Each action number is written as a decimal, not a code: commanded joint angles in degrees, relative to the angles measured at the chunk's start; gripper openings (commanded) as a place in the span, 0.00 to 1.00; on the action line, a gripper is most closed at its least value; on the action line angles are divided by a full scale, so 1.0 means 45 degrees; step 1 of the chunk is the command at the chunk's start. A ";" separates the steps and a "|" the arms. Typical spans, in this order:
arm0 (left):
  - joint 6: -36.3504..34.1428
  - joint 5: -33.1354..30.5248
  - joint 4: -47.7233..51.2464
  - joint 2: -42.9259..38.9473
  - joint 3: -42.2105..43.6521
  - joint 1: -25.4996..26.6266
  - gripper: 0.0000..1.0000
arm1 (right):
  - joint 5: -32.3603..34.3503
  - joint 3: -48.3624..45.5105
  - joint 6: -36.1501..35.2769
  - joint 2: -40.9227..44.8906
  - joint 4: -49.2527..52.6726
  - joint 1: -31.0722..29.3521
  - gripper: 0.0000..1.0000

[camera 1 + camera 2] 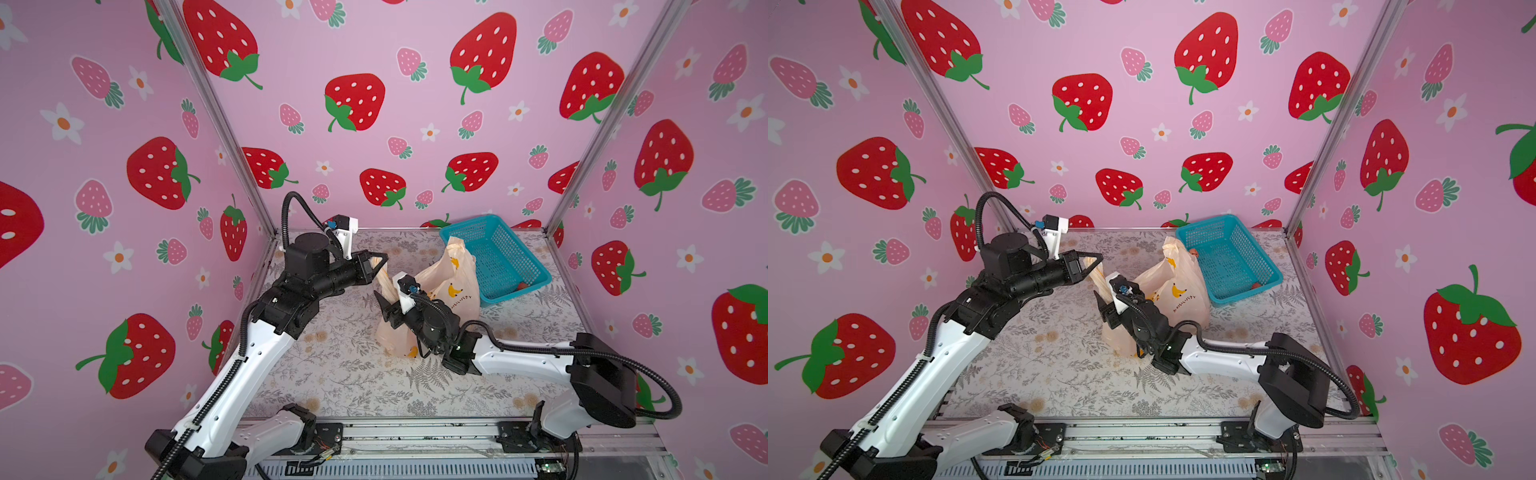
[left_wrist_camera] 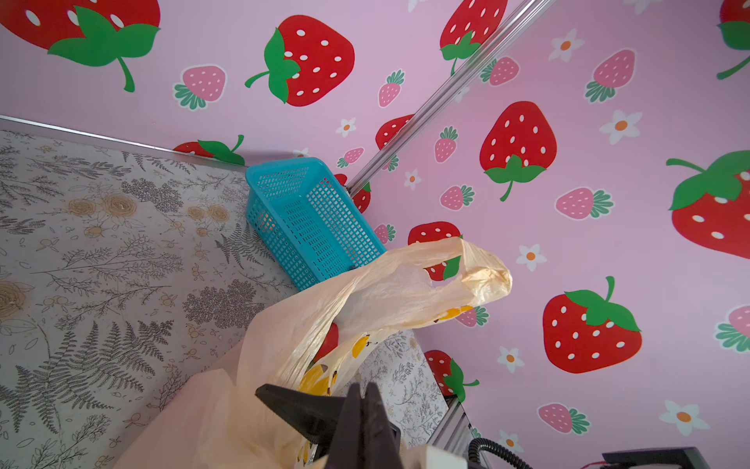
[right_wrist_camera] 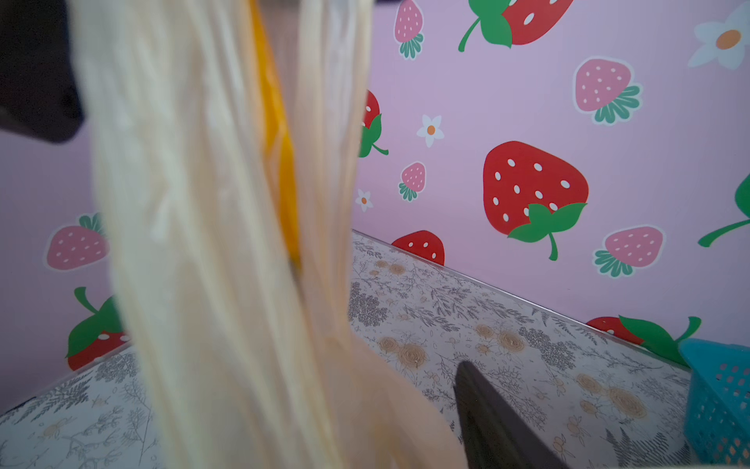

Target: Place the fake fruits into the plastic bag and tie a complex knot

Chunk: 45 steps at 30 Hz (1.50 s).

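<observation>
If pulled harder, the handle (image 1: 385,279) could be torn or slipped from the left gripper (image 1: 384,257), which is held level and clamped on it. The right gripper (image 1: 381,301), held level, is parted around it. The bag (image 1: 453,291) is stood just beside the basket (image 1: 498,257), in which a fruit (image 1: 523,286) lies.

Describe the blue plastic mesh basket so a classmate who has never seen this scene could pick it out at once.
Find the grey floral-patterned tabletop and look to its far right corner. There sits a rectangular turquoise plastic mesh basket, just behind the peach banana-print plastic bag. It alone is rigid, bright blue and perforated.
</observation>
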<state>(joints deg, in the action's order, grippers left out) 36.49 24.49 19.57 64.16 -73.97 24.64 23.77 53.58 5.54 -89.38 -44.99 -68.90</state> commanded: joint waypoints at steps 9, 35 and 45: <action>0.0576 0.0125 -0.0131 -0.0281 -0.0612 -0.0157 0.00 | 0.0992 -0.0718 0.0634 -0.1103 -0.1361 0.0190 0.45; 0.0036 0.1414 -0.0106 0.0185 -0.1037 -0.0476 0.00 | -1.4931 0.1775 -0.0227 -0.1084 0.1239 0.3672 0.55; 0.0340 0.1269 -0.0714 0.0362 -0.1188 -0.0735 0.00 | -1.4627 -0.0829 0.1303 -0.1385 -0.1304 0.3830 0.24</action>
<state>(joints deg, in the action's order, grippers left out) 37.36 30.04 21.54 66.19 -76.77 21.96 -41.12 51.55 10.37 -95.09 -50.24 -51.72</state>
